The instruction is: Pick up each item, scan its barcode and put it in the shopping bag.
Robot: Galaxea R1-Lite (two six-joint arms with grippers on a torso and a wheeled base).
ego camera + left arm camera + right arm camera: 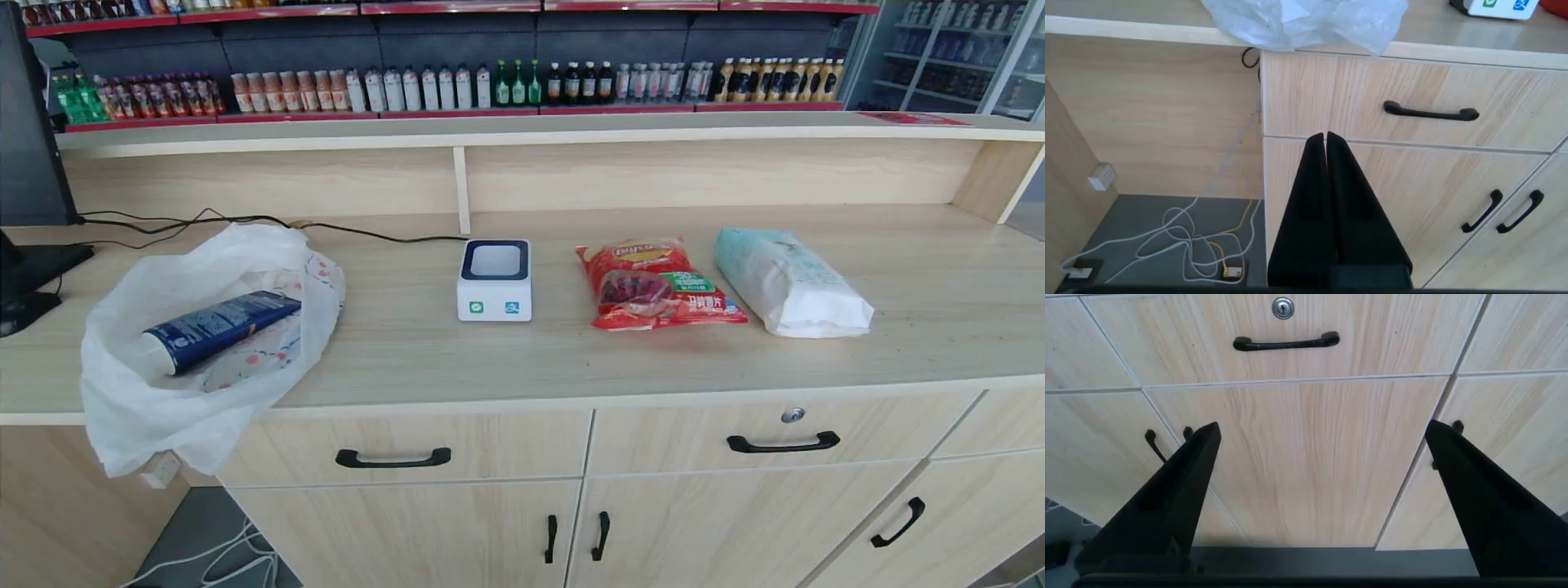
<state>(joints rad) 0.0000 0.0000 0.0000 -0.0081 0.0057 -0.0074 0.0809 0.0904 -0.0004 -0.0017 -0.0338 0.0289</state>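
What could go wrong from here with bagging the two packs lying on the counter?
The shopping bag droops over the counter edge with the blue tube lying in its open mouth; another item dropped in might drag it off. The red chips bag lies close beside the white pack, so grasping one may shove the other.

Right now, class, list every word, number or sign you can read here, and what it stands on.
None reads clearly.
Red snack bag: large print, too blurred to quote.
Blue tube in the shopping bag: white print, too small.
Scanner: a green and a blue icon, no words legible.
Pale packet: faint print, unreadable.
Shelf bottles: labels too small.
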